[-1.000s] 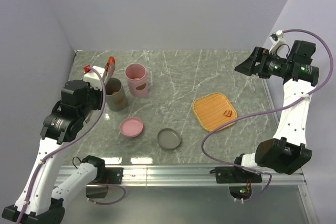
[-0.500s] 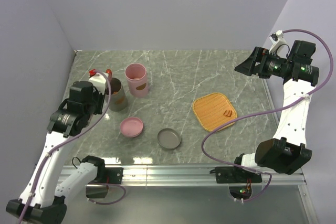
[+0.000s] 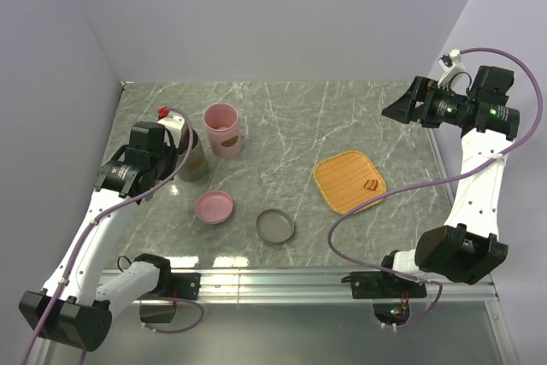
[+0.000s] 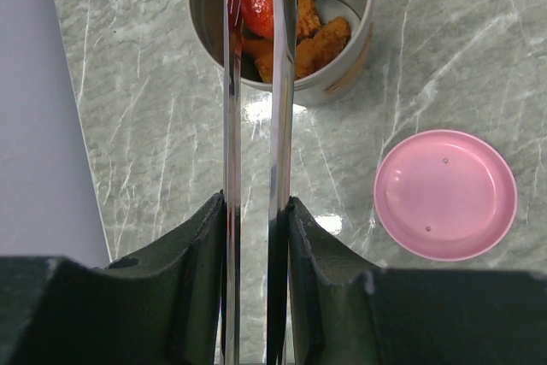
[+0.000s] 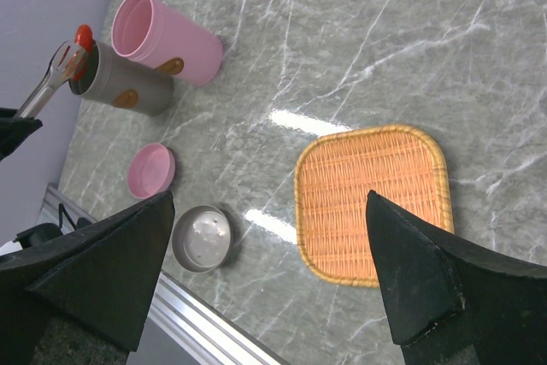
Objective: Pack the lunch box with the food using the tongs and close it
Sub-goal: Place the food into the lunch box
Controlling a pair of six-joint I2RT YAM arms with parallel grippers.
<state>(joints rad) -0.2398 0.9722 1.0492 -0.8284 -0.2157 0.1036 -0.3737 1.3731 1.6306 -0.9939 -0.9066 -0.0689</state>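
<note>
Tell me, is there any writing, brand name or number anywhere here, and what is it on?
No text can be read in any view.
Grey container: a small orange-brown mark on its side, too small to read as letters.
Pink container: the same kind of mark, also unreadable.
Woven tray: no print visible.
</note>
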